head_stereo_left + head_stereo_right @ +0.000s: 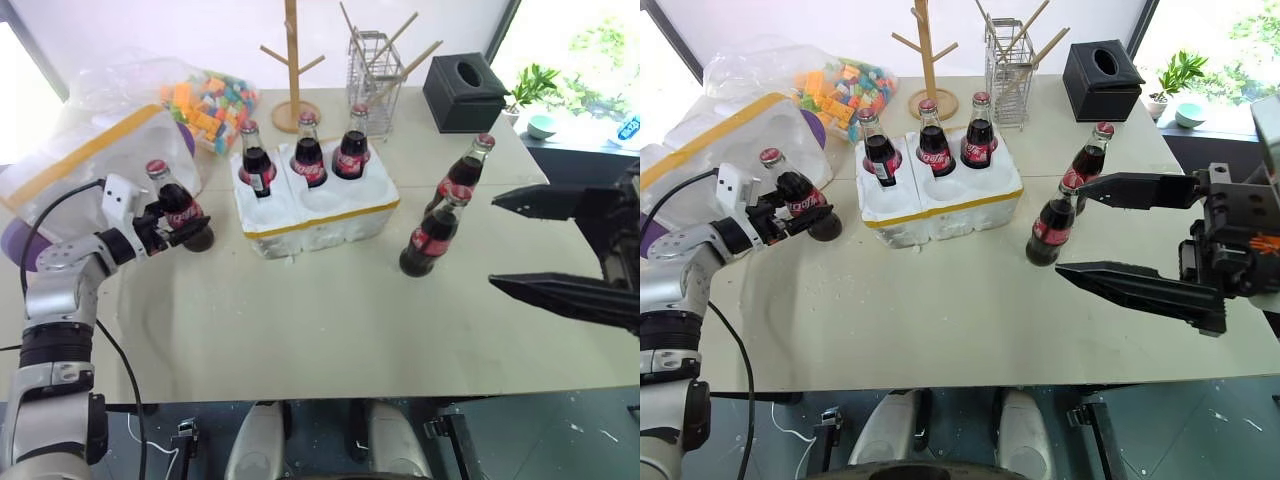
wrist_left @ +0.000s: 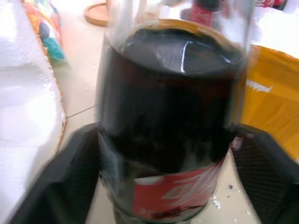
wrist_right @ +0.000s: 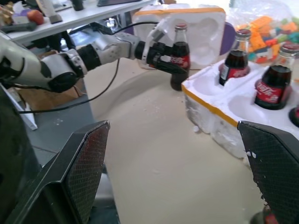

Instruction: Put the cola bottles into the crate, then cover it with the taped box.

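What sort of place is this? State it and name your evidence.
Probably an office or lab set up for robot trials: a plain table by a window, a desk with clutter beside it, and props such as a bag of blocks.

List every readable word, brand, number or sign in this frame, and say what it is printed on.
Only "Coca-Cola" can be read.
Cola bottles: red labels carry the name in white script.
Bottle at the left gripper: red label with white marks, blurred.
Crate and taped box: no print visible.
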You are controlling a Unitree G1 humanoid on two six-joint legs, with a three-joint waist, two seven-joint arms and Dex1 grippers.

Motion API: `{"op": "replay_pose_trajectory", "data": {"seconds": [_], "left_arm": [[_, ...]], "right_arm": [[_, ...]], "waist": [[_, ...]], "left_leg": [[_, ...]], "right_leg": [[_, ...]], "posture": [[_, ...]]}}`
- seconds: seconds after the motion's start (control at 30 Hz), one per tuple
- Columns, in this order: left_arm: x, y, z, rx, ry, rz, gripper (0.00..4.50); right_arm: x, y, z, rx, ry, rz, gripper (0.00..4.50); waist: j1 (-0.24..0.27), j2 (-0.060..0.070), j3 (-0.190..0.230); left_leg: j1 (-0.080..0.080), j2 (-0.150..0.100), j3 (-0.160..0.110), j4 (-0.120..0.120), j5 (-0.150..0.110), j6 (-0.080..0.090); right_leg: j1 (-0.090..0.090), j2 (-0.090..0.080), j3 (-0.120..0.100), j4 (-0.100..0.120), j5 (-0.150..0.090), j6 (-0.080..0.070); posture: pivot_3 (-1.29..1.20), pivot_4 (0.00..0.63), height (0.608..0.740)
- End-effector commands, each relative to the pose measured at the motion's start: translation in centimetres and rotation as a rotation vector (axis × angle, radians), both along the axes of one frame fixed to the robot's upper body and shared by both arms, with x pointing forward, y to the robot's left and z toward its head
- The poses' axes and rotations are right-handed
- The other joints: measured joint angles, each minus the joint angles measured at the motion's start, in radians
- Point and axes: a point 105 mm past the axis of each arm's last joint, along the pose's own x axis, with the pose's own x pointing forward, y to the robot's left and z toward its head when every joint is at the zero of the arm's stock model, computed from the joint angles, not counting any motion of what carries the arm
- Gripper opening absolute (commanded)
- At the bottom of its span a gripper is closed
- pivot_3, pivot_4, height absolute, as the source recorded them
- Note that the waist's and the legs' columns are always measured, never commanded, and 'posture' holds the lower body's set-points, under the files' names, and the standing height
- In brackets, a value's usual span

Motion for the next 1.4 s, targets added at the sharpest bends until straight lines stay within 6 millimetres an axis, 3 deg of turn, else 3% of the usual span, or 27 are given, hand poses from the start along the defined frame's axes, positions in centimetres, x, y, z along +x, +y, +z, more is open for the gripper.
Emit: {"op": "replay_pose_trajectory", "data": {"seconds": [0.03, 0.1, 0.17, 0.23, 0.3, 0.4, 0.53, 0.7, 0.8, 1.17, 1.3, 1.4], "left_arm": [[-0.7, 0.9, 1.9, 0.018, -0.05, -0.001, 2.75], [-1.8, 0.9, 2.3, 0.021, -0.016, -0.056, 2.75], [-4.2, -0.3, 3.6, 0.004, 0.048, -0.209, 2.75], [-6.6, -1.9, 6.0, -0.04, 0.096, -0.377, 2.75], [-7.8, -3.0, 8.0, -0.07, 0.102, -0.477, 2.75], [-7.5, -4.8, 11.2, -0.109, 0.041, -0.553, 2.75], [-4.2, -7.5, 13.4, -0.102, -0.078, -0.568, 2.75], [-0.4, -10.2, 11.7, -0.022, -0.083, -0.586, 2.75], [0.9, -11.1, 9.7, 0.073, -0.058, -0.598, 2.75], [2.2, -11.6, 7.0, 0.212, -0.095, -0.578, 2.75], [2.6, -12.4, 5.7, 0.159, -0.067, -0.547, 2.75], [2.4, -12.2, 5.2, 0.136, -0.057, -0.532, 4.17]], "right_arm": [[0.5, -0.3, 0.5, 0.01, -0.057, -0.021, 4.5], [0.9, -0.5, 0.3, 0.001, -0.059, -0.038, 4.5], [1.2, -0.7, -0.1, -0.012, -0.058, -0.044, 4.5], [1.3, -0.8, -0.4, -0.021, -0.056, -0.043, 4.5], [1.5, -0.9, -0.6, -0.025, -0.057, -0.042, 4.5], [1.7, -0.9, -0.9, -0.028, -0.058, -0.041, 4.5], [2.0, -0.8, -1.1, -0.022, -0.064, -0.041, 4.5], [2.2, -0.6, -1.5, -0.008, -0.071, -0.053, 4.5], [2.3, -0.6, -1.8, 0.003, -0.071, -0.072, 4.5], [3.0, -1.0, -2.6, 0.028, -0.064, -0.134, 4.5], [3.4, -1.2, -3.1, 0.016, -0.053, -0.154, 4.5], [3.7, -1.8, -3.7, 0.002, -0.034, -0.184, 4.5]], "waist": [[-0.001, 0.0, 0.0], [-0.005, -0.001, 0.0], [-0.016, -0.003, 0.001], [-0.024, -0.004, 0.002], [-0.018, -0.004, 0.002], [0.0, -0.005, 0.002], [0.004, -0.004, 0.002], [-0.002, -0.004, 0.002], [-0.005, -0.005, 0.003], [-0.001, -0.005, 0.003], [0.0, -0.005, 0.003], [0.0, -0.005, 0.003]], "left_leg": [[0.0, 0.0, 0.0, 0.0, 0.0, 0.0], [0.0, 0.0, 0.0, 0.0, 0.0, 0.0], [0.0, 0.001, 0.002, -0.001, 0.0, 0.0], [-0.001, 0.002, 0.002, -0.002, 0.0, 0.0], [-0.005, 0.002, 0.001, -0.001, 0.0, 0.0], [-0.006, 0.001, 0.0, 0.003, 0.0, 0.0], [-0.006, 0.002, 0.0, 0.007, 0.0, 0.0], [-0.006, 0.001, 0.0, 0.007, -0.001, 0.001], [-0.007, 0.002, 0.0, 0.007, -0.001, 0.002], [-0.012, 0.002, 0.0, 0.012, -0.001, 0.003], [-0.012, 0.002, 0.0, 0.012, -0.001, 0.003], [-0.012, 0.002, 0.0, 0.012, -0.001, 0.003]], "right_leg": [[0.0, 0.0, 0.0, 0.0, 0.0, 0.0], [0.0, 0.0, 0.0, 0.0, 0.0, 0.0], [-0.002, 0.001, 0.002, 0.0, 0.0, 0.0], [-0.003, 0.001, 0.002, 0.0, 0.0, 0.0], [-0.005, 0.001, 0.002, 0.0, 0.0, 0.0], [-0.006, 0.002, 0.002, 0.0, 0.0, -0.001], [-0.003, 0.003, 0.002, 0.0, 0.0, 0.001], [-0.002, 0.005, 0.003, 0.0, 0.002, 0.0], [-0.004, 0.006, 0.003, 0.001, 0.004, 0.003], [-0.007, 0.006, 0.004, 0.002, 0.004, 0.002], [-0.007, 0.006, 0.005, 0.002, 0.005, 0.003], [-0.007, 0.006, 0.005, 0.002, 0.006, 0.005]], "posture": [[0.0, 0.15, 0.74], [0.0, 0.15, 0.74], [0.0, 0.15, 0.74], [0.0, 0.15, 0.74], [0.0, 0.15, 0.74], [0.0, 0.15, 0.74], [0.0, 0.15, 0.74], [0.0, 0.15, 0.74], [0.0, 0.15, 0.74], [0.0, 0.15, 0.74], [0.0, 0.15, 0.74], [0.0, 0.15, 0.74]]}}
